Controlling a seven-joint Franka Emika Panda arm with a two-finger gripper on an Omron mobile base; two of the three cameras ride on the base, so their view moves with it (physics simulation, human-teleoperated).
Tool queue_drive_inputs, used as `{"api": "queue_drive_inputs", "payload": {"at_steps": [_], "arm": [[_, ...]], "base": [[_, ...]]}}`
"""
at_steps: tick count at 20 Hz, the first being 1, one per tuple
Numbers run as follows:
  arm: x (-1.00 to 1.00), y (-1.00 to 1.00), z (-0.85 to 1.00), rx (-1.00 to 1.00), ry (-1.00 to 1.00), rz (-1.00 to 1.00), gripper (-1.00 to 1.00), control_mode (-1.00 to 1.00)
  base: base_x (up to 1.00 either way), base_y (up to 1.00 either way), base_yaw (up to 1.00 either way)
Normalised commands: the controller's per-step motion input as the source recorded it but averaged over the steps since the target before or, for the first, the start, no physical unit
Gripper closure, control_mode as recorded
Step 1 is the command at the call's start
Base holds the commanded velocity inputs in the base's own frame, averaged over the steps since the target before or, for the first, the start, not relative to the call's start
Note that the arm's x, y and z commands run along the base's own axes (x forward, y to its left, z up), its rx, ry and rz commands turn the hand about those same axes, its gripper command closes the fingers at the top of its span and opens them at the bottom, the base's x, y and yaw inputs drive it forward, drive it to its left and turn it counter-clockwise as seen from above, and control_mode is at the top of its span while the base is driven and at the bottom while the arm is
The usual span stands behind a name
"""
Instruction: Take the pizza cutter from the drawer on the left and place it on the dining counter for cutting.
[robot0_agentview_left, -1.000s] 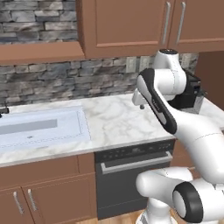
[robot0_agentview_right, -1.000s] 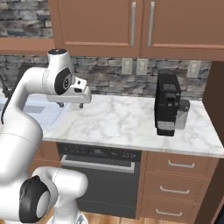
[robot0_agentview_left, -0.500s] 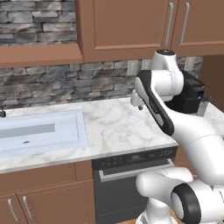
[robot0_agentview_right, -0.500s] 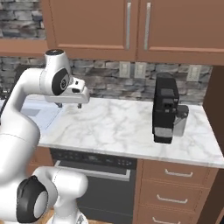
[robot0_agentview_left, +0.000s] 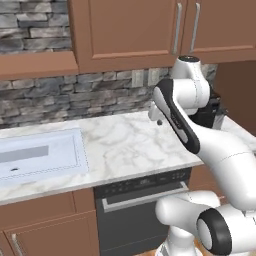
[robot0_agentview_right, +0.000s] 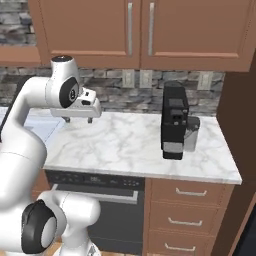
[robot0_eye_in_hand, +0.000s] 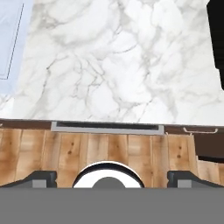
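The gripper (robot0_agentview_right: 79, 120) hangs empty, jaws wide apart, above the worktop (robot0_agentview_right: 135, 145).

Brown wooden wall cabinets (robot0_agentview_right: 140, 30) are hanging over a grey stone backsplash (robot0_agentview_left: 60, 97) and a white, grey-veined marble worktop (robot0_agentview_right: 135, 145). A pale sink (robot0_agentview_left: 37, 157) is sitting at the left, a dark dishwasher front (robot0_agentview_left: 142, 200) below, and a wooden plank floor (robot0_eye_in_hand: 109, 153) is showing beneath.
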Motion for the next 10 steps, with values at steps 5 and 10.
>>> {"api": "queue_drive_inputs", "payload": {"at_steps": [5,10], "arm": [[0.0,0.0,0.0,0.0,0.0,0.0,-1.0,1.0],[0.0,0.0,0.0,0.0,0.0,0.0,-1.0,1.0]], "base": [[-0.2,0.25,-0.53],[-0.02,0.38,-0.49]]}}
